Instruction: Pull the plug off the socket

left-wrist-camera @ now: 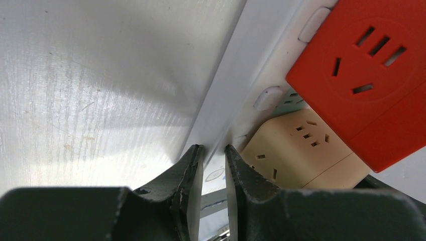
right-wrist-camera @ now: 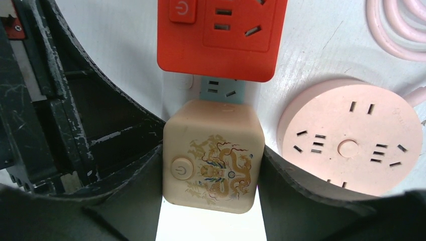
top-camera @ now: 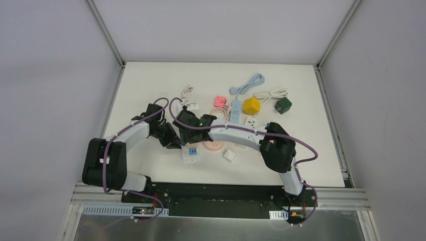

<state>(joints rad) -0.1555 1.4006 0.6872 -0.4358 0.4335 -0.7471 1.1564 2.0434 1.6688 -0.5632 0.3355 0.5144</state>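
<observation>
Plug (right-wrist-camera: pixel 211 155) clamped between the right fingers (right-wrist-camera: pixel 125 196)

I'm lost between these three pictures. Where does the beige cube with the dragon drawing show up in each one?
Top external: only an edge to be seen; the right arm seems to cover the rest, left of centre.
Left wrist: the beige cube sits low, right of centre.
Right wrist: the beige cube is in the middle, between the two dark jaws.
Shared landmark: the red adapter, close beside the cube in both wrist views.

Black-jointed white arms (top-camera: pixel 135 131), purple cables (top-camera: pixel 104 168), seemingly scuffed pincer (left-wrist-camera: pixel 214 163)
</observation>
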